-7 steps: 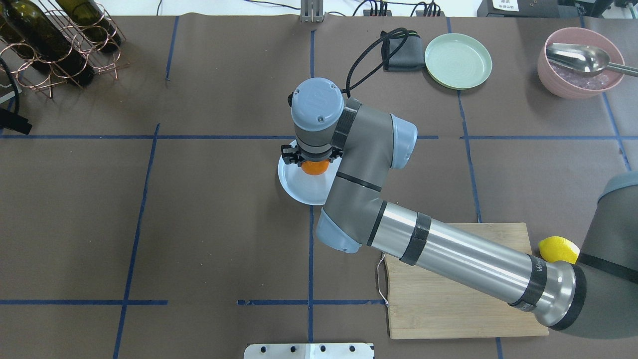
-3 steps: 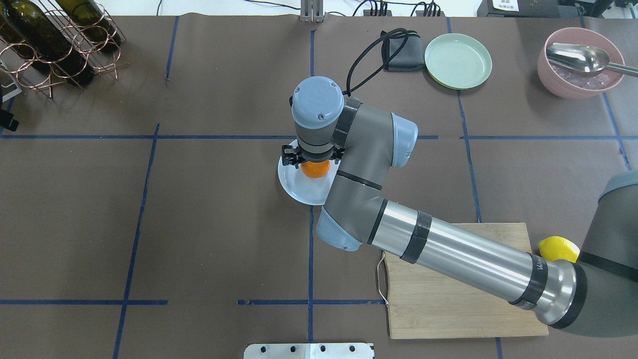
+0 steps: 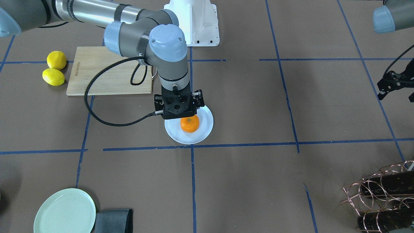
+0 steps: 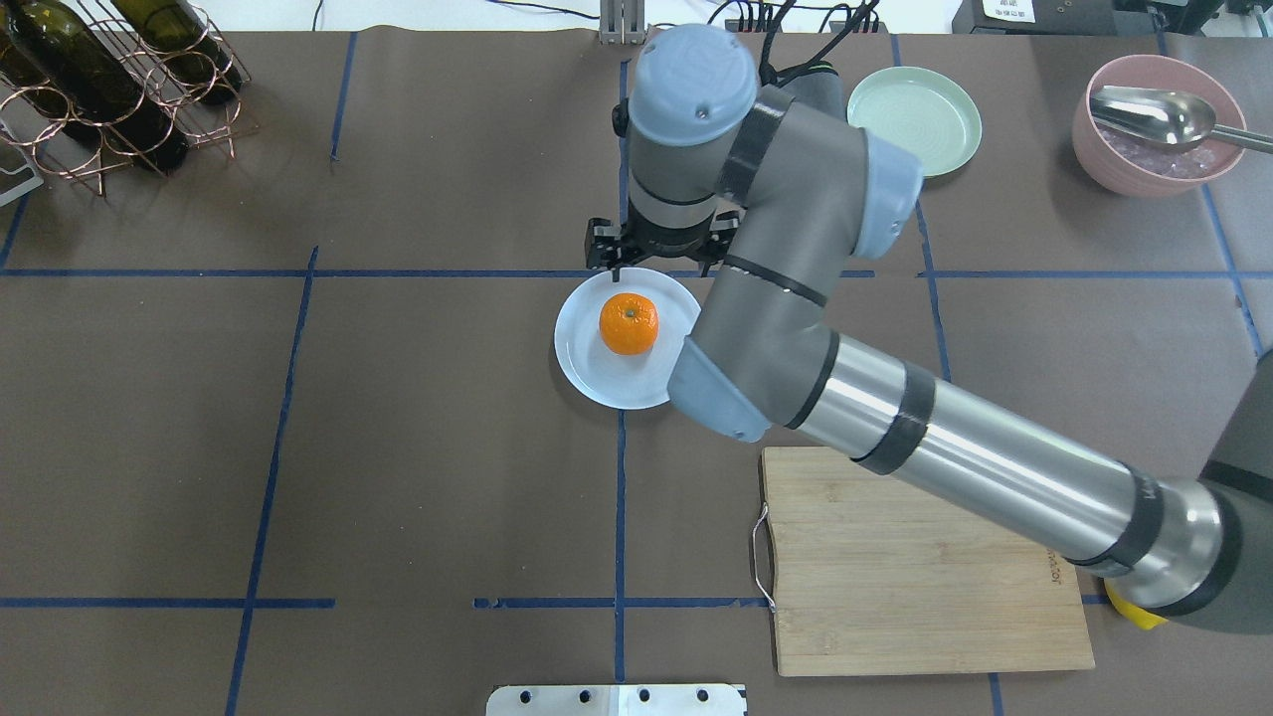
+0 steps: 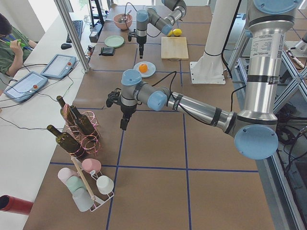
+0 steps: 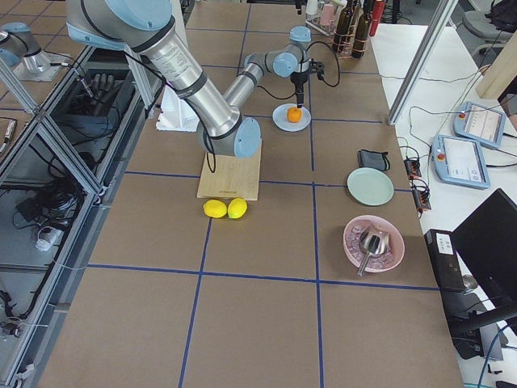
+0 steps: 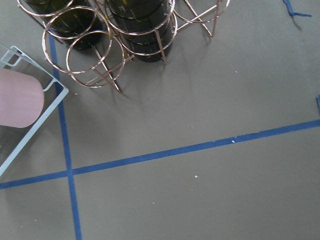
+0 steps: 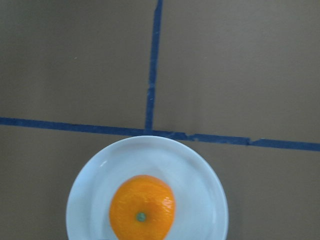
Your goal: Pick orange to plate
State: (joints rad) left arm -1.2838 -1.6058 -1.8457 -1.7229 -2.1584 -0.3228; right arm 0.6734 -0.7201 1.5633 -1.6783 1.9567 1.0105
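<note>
The orange [image 4: 629, 323] rests on the middle of the pale bluish-white plate [image 4: 587, 370], stem dimple up, with nothing touching it. The right wrist view looks straight down on the orange [image 8: 142, 207] and the plate [image 8: 200, 185], and no fingers show in it. My right gripper [image 3: 179, 113] hangs open above the plate's far rim, clear of the orange [image 3: 190, 124]. My left gripper [image 3: 385, 90] hovers far off by the wine rack; its jaws stand open.
A bamboo cutting board [image 4: 915, 557] lies under the right arm, with two lemons [image 3: 55, 68] beside it. A mint-green plate [image 4: 913, 121], a pink bowl with a spoon [image 4: 1159, 124] and a dark cloth [image 3: 113, 220] sit far right. A copper wine rack [image 4: 109, 80] stands far left.
My right gripper has let go of the orange and risen off it, leaving the fruit on the plate. The left gripper has slid out of the overhead view's left edge.
</note>
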